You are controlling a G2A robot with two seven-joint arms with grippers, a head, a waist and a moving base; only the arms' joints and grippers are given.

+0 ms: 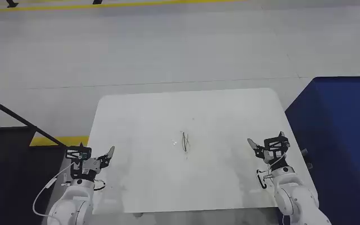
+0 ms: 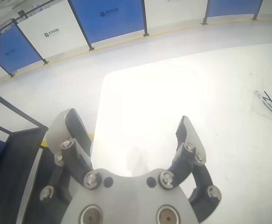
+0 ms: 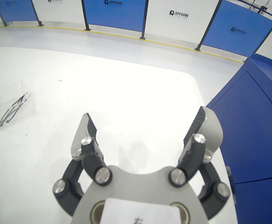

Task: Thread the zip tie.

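While the thin dark zip tie bundle (image 1: 185, 142) lies near the middle of the white table (image 1: 140, 112), the left gripper (image 2: 127, 114) hangs at the table's left edge and the right gripper (image 3: 144, 111) near its right edge, both well apart from it, jaws spread wide and empty

Same logo-and-wordmark print on blue and white barrier panels (image 3: 179, 14); cut-off dark mark on wrist label (image 3: 138, 212), unreadable.
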